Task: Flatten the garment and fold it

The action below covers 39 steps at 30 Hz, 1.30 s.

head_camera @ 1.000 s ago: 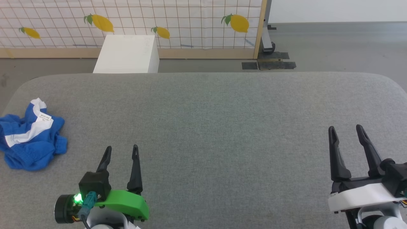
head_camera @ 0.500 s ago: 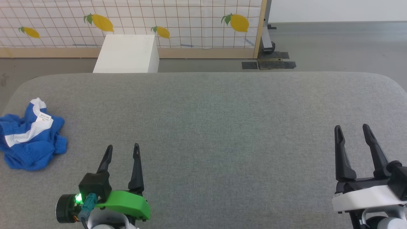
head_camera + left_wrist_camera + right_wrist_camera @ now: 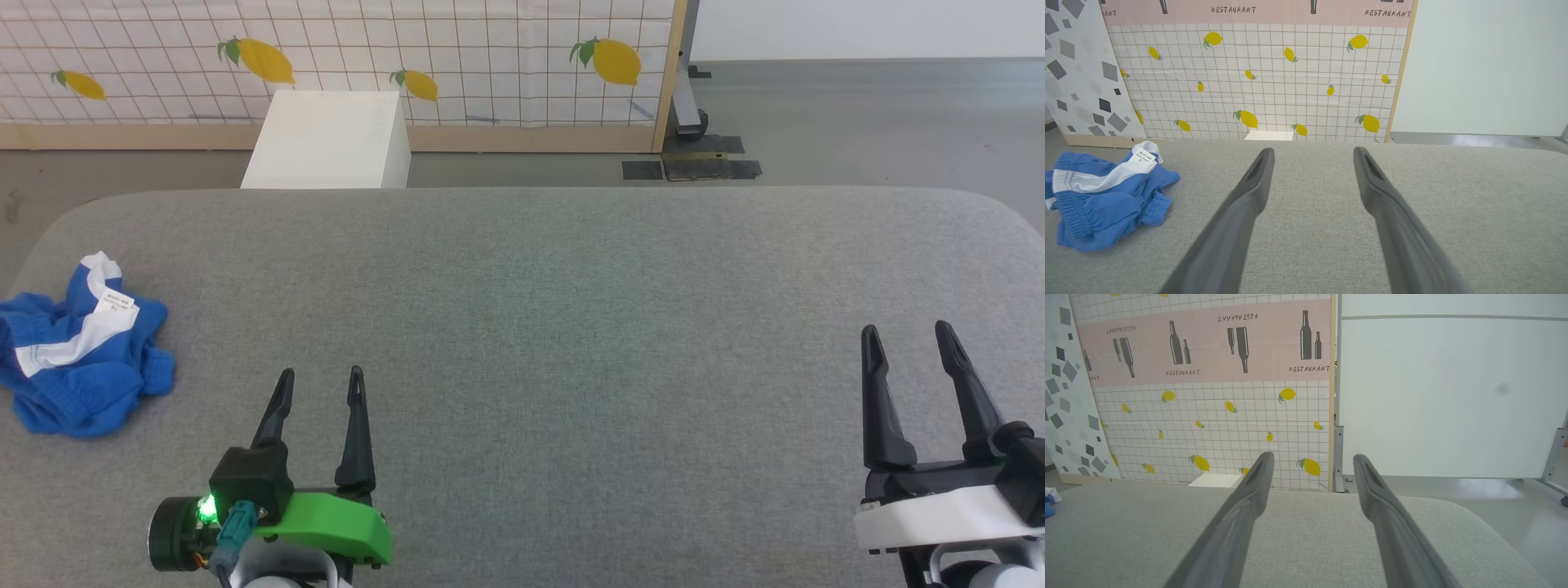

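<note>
Since a second ago the right gripper (image 3: 904, 328) has slid a little toward the robot's right, and the left gripper (image 3: 320, 372) has barely edged. Both arms hover over the grey padded table (image 3: 571, 269), fingers pointing away from the robot. The garment (image 3: 77, 367) lies crumpled at the table's left edge, blue with a white stripe and a small tag showing, well apart from the left gripper. Both jaws stand wide open, holding nothing.

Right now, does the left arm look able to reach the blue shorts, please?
Probably yes: the left gripper is open, and only bare grey surface separates it from the shorts.
</note>
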Tool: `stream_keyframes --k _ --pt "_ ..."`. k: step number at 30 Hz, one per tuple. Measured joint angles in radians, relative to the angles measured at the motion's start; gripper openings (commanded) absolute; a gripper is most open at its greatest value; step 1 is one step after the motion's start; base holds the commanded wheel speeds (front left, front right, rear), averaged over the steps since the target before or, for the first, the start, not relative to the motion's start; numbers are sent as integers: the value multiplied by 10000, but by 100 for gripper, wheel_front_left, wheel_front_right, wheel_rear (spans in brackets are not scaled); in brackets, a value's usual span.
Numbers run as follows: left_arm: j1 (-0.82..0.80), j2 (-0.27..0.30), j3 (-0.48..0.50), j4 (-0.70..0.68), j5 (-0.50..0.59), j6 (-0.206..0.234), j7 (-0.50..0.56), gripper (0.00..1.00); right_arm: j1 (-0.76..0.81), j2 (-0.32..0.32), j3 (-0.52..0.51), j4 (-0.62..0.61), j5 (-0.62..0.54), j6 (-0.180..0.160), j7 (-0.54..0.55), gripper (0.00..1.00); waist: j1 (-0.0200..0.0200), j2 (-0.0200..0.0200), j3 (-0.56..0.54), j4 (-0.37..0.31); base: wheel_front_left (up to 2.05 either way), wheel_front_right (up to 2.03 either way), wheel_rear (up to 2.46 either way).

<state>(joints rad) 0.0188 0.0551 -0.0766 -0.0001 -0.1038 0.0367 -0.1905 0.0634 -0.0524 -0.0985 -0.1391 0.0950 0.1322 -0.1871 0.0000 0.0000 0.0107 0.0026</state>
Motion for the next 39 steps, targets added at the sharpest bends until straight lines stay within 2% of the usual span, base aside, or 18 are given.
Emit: stream_keyframes --k 39 --pt "1 -2 -251 303 -163 4 -665 100 363 2 -86 219 -71 0 -688 100 0 0 -6 57 0 0 0"
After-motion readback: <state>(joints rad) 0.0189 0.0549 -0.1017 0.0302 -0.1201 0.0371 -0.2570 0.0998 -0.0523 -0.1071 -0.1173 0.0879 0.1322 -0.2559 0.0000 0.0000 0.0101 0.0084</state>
